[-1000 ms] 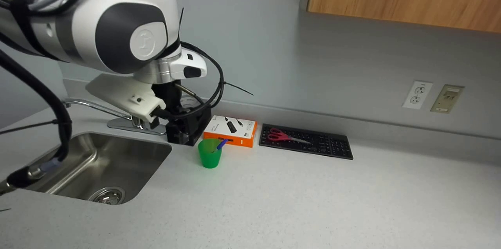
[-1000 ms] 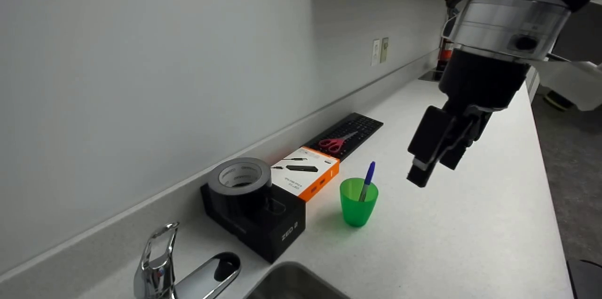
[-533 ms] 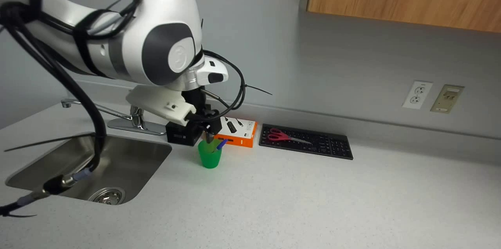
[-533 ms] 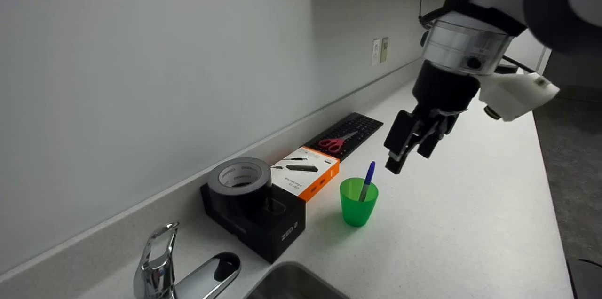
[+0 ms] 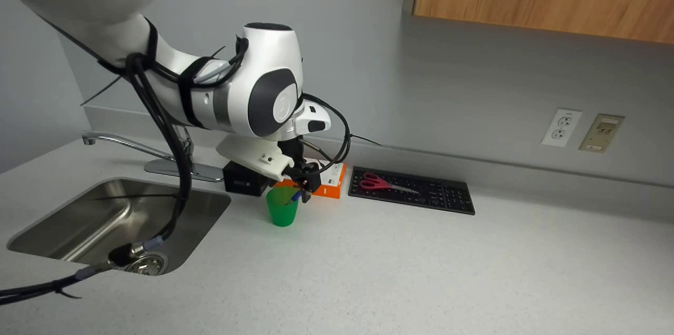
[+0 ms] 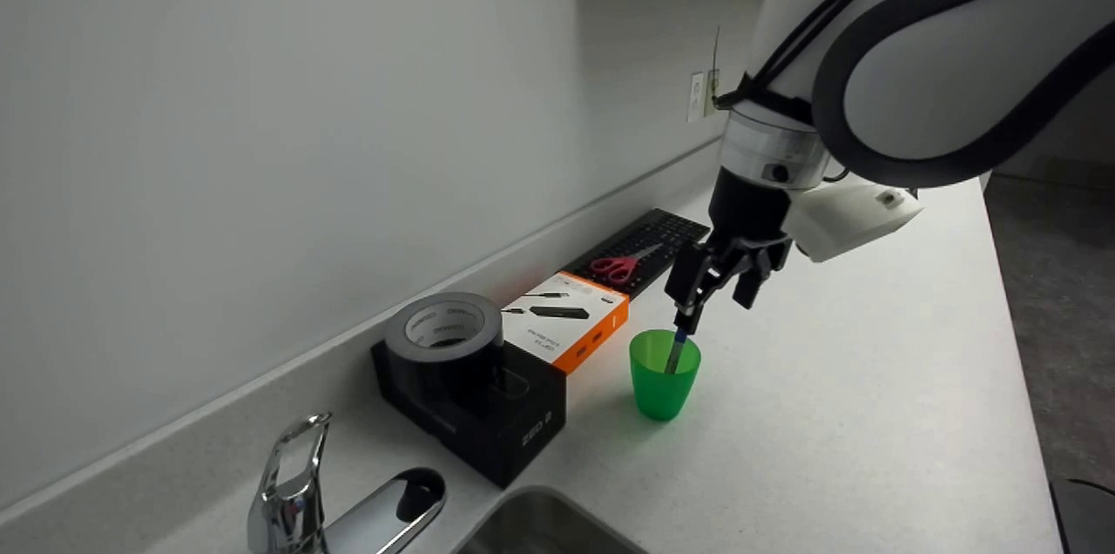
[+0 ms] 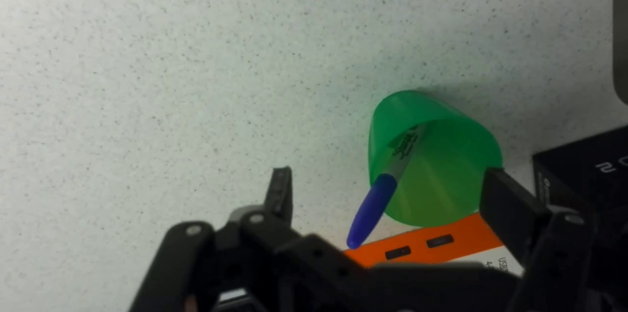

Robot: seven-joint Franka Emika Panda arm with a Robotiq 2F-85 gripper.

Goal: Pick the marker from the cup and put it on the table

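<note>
A green cup [image 7: 444, 179] stands on the white table [image 5: 400, 266]. It also shows in both exterior views [image 5: 282, 214] [image 6: 658, 393]. A marker [image 7: 374, 210] with a blue cap and grey body leans in the cup, cap end up and out over the rim. It shows partly behind a finger in an exterior view [image 6: 675, 355]. My gripper [image 7: 387, 172] is open and empty. In the wrist view the marker and most of the cup's mouth lie between its fingers. In an exterior view the gripper [image 6: 716, 312] is above the cup, one fingertip overlapping the cap.
An orange and white box [image 6: 566, 323] stands close behind the cup. A black box [image 6: 523, 423] with a tape roll [image 6: 444, 336] is beside it. A keyboard [image 5: 437, 195] with red scissors [image 5: 374, 182] lies along the wall. The sink [image 5: 105, 208] and faucet [image 5: 126, 141] are nearby.
The arm has moved in towards the cup and lower, bringing the open gripper over the marker's cap. The cup and marker have not moved.
</note>
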